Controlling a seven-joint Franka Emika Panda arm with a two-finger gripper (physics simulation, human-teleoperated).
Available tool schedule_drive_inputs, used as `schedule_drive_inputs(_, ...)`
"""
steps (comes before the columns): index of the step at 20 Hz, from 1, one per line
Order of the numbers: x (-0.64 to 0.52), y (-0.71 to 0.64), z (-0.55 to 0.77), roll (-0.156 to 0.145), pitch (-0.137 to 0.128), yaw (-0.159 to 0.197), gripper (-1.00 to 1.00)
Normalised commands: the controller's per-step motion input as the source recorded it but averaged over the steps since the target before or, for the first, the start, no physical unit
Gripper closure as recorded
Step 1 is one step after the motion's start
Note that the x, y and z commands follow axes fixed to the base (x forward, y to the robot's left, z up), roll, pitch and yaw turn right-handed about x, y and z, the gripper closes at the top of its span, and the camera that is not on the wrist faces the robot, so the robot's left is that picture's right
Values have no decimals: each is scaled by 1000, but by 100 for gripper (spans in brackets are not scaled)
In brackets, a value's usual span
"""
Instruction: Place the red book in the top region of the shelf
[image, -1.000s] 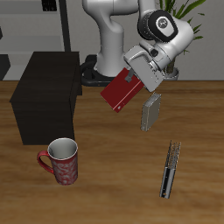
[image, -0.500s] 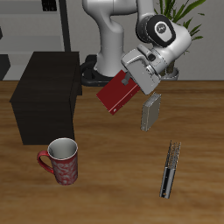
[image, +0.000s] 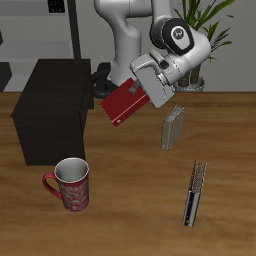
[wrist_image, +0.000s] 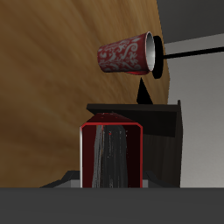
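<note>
The thin black book (image: 193, 194) is seen nearest the table's front edge, standing upright on the wooden table (image: 130, 210). The red patterned mug (image: 70, 184) is stood upright, also near the front edge, well apart from the thin black book and just in front of the shelf (image: 55, 108).

Farther back, the grey book (image: 173, 128) is stood upright on the table, below the arm.

The red book (image: 124, 102) is held in the air, tilted, above the table and between the shelf and the grey book. It is not touching the shelf; its lower corner hangs near the shelf's top edge on the side facing the arm. The gripper (image: 148, 86) is clamped on the red book's upper end; the jaws are closed against its covers.

In the wrist view, the red book (wrist_image: 112, 155) is seen end-on, with the dark grey page edge framed by the dark-red cover, directly under the camera. The mug (wrist_image: 129, 54) is seen beyond it on the table (wrist_image: 52, 61), and the dark shelf (wrist_image: 163, 140) is seen right beside the book.

The shelf is stood at mid-depth with its flat top bare. The robot base and a potted plant (image: 215, 22) are at the far side of the table.
</note>
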Motion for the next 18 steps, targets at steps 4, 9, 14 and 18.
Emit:
schedule_drive_inputs(4, -26, -133, 111, -32, 5, -28, 100)
schedule_drive_inputs(9, -8, -225, 190, -49, -23, -40, 100)
schedule_drive_inputs(14, 21, -167, 41, -42, -2, -18, 100)
schedule_drive_inputs(18, 10, -38, -39, -9, 4, -4, 100)
